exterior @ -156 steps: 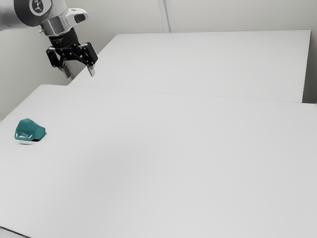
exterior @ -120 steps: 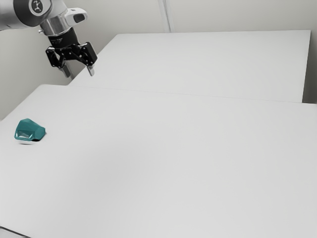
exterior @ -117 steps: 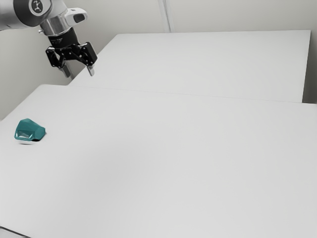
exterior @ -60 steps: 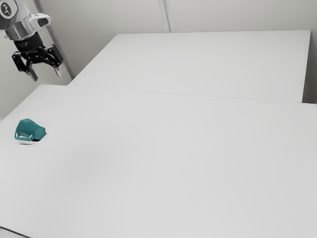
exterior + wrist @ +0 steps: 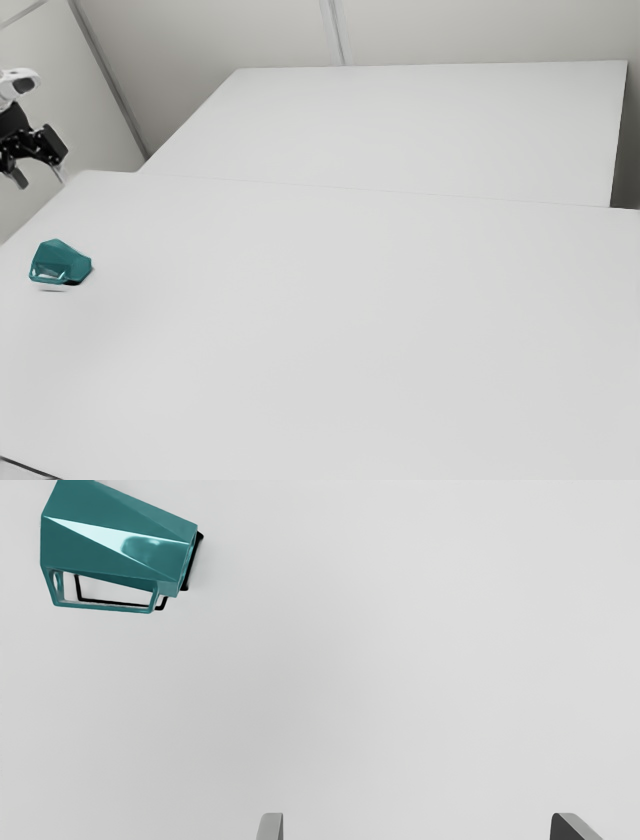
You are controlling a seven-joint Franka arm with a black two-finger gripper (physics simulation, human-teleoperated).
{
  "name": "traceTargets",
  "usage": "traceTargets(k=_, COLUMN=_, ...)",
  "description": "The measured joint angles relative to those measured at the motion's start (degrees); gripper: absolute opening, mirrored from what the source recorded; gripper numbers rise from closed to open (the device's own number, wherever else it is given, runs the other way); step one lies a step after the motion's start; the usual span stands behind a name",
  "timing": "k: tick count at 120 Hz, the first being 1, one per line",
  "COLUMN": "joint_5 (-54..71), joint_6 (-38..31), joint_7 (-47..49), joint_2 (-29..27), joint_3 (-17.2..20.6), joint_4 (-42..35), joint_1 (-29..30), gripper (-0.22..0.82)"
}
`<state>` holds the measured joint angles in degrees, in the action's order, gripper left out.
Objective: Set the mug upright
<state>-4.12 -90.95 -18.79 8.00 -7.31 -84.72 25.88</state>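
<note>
My gripper hangs at the exterior view's left edge, above and beyond the mug, with air between them. In the wrist view the gripper is open, its two fingers wide apart and nothing between them. The teal faceted mug lies on its side on the white table near the exterior view's left edge. Seen from the wrist, the mug is well away from the fingers, its handle lying out to one side along the table. The inside of the mug is hidden.
The white table stretches across the exterior view. Behind it stands another white surface, with pale walls around. A dark line crosses the exterior view's lower left corner.
Between the earlier frames and now, my gripper has travelled toward the exterior view's left and come slightly lower, ending nearer the mug. The mug has stayed where it was, on its side.
</note>
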Motion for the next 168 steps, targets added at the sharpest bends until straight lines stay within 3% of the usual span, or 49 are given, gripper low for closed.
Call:
traceTargets(k=44, joint_5=-9.9, joint_6=-6.9, joint_7=-19.5, joint_2=5.7, joint_3=-0.3, joint_4=-0.2, joint_1=13.5, gripper=0.58)
traceTargets(k=91, joint_5=-16.7, joint_6=-9.0, joint_7=-34.6, joint_2=16.9, joint_3=-0.6, joint_4=11.0, joint_1=18.2, gripper=0.58)
traceTargets(k=168, joint_5=-26.9, joint_6=-2.5, joint_7=-38.6, joint_2=29.2, joint_3=-1.7, joint_4=21.0, joint_1=27.0, gripper=0.58)
